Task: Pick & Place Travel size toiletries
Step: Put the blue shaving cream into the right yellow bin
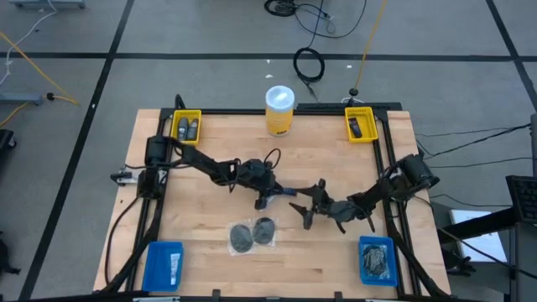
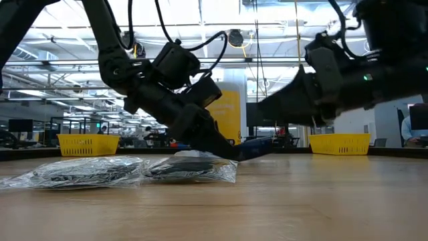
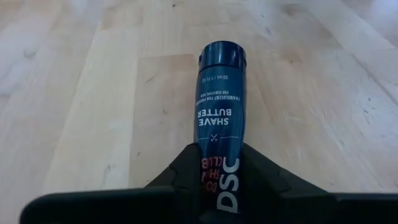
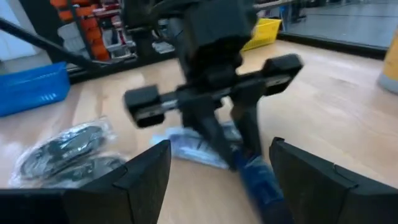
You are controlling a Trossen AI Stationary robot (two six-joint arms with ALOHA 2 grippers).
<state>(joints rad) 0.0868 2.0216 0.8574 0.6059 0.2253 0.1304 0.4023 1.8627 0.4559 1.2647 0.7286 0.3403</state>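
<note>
Shave butter tube (image 3: 221, 118), dark blue with white lettering, sits between the left gripper (image 3: 217, 180) fingers, its tail end pinched by them and its cap end pointing away over the bare wood. In the low view the tube (image 2: 257, 148) slants just off the table (image 2: 281, 201), near its middle, at the tip of the left gripper (image 2: 224, 148). The high view places this gripper (image 1: 267, 200) at the table's centre, jaws closed on the tube.

Right gripper (image 1: 309, 216) holds nothing; its jaws stand apart, just beside the left one and facing it. In the right wrist view its two fingers (image 4: 146, 174) frame the left gripper (image 4: 233, 152) and the blue tube (image 4: 261, 183) beyond them, not touching either.

Two bagged mesh discs (image 1: 252, 234) lie side by side on the wood, near the front edge, close to both grippers but clear of them. Yellow bins (image 1: 186, 127) stand at the two back corners, blue bins (image 1: 164, 264) at the two front corners. A yellow jar (image 1: 279, 110) stands at the back edge.
</note>
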